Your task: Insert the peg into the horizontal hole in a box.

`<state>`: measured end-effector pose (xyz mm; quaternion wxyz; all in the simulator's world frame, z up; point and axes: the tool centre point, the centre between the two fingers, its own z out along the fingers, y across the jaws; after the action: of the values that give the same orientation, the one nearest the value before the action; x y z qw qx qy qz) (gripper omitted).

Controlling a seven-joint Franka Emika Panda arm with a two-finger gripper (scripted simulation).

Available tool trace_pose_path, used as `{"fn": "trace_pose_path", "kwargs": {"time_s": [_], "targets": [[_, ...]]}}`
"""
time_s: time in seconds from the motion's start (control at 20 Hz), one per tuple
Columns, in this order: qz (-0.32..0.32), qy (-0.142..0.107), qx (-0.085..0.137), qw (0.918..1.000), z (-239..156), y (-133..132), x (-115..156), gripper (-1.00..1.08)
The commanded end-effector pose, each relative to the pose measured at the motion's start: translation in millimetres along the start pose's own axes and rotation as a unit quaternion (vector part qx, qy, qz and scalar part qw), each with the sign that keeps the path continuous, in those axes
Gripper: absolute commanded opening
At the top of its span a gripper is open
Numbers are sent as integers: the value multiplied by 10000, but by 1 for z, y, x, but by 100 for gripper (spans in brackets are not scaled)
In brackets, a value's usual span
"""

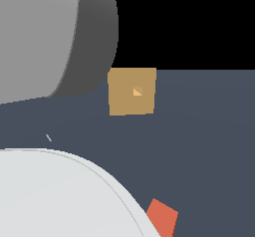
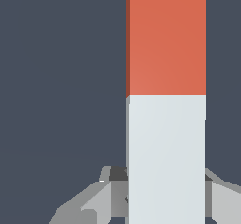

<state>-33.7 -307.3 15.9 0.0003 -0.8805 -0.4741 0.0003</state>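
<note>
While clamped narrow on the grey-white half of the peg (image 2: pixel 166 124), gripper (image 2: pixel 165 195) fingers flanked it both sides, orange end pointing away. Lay well short of the box (image 1: pixel 132 91), which stood near the dark floor's (image 1: pixel 209 131) far edge, hole (image 1: pixel 137 91) facing the camera. Could well have jammed on the rim — opening small, tilt unknown. Only an orange corner showed in the exterior view; arm housing blocked the rest. No box in the wrist view.
</note>
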Motion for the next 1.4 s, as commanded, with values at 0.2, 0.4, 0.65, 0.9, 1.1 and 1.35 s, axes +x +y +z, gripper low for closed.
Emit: {"fn": "trace_pose_path", "kwargs": {"time_s": [0.2,0.4,0.65,0.9,1.1,1.35], "targets": [[0,1,-3,10000,0,0,0,-100],[-20,1,-3,10000,-1,0,2,-100],[-254,-2,-4,9997,-6,1,28,-100],[-756,-6,-6,9971,-19,-3,84,-100],[-1360,-10,-9,9907,-34,-15,151,-100],[-2277,-12,-11,9737,-56,-48,249,-100]]}}
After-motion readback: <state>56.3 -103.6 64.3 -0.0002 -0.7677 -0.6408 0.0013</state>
